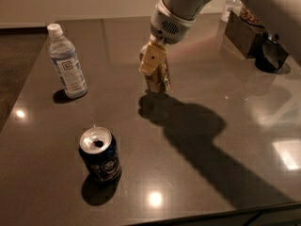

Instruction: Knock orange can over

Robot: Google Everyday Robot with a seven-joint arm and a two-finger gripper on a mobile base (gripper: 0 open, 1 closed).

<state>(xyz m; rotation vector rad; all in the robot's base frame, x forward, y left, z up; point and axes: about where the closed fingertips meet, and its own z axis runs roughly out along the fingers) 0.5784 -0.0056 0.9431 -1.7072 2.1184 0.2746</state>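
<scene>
Camera view: the gripper (153, 64) hangs from the white arm (181, 6), which enters from the upper right, and is positioned over the middle of the dark glossy table (221, 182). Its tan pad faces the camera. Whether the gripper is released or clenched cannot be determined from this view.

The orange can (160, 83) is located directly below and just behind the gripper, near the centre of the table. The gripper covers the can's top. Only the can's lower body is visible, with its base just off the table surface. The gripper has the can in its grasp.

The arm's shadow (197, 131) runs from the can toward the lower right.

A clear water bottle (67, 62) with a white cap stands upright at the far left, well apart from the can. A dark blue can (99, 155) stands upright, top opened, near the front left.
</scene>
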